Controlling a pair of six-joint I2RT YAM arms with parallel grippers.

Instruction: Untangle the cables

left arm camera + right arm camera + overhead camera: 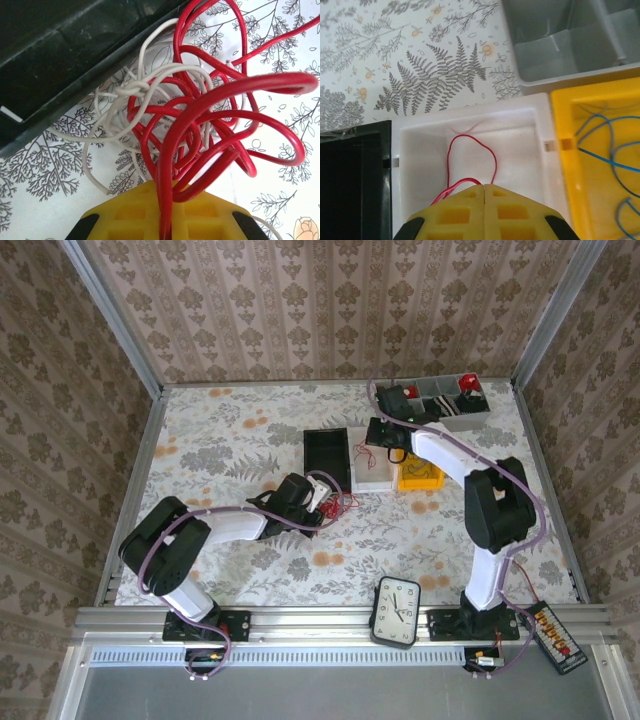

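Observation:
A tangle of red cables (215, 125) and whitish cables (115, 120) lies on the flowered table beside the black bin (60, 60). My left gripper (172, 192) is shut on one thick-looking red strand that runs up into the knot. From above, this bundle (340, 502) sits just right of the left gripper (320, 502). My right gripper (484, 186) hangs shut over the white bin (470, 107), where a thin red cable (451, 150) loops and passes under the fingers; whether it is pinched is hidden. Blue cables (607, 155) lie in the yellow bin (559, 120).
Black (327, 458), white (370, 475) and yellow (420, 476) bins stand side by side mid-table. A grey divided tray (450, 405) with red items is at the back right. A black clock (397, 611) lies at the near edge. Walls close in the table.

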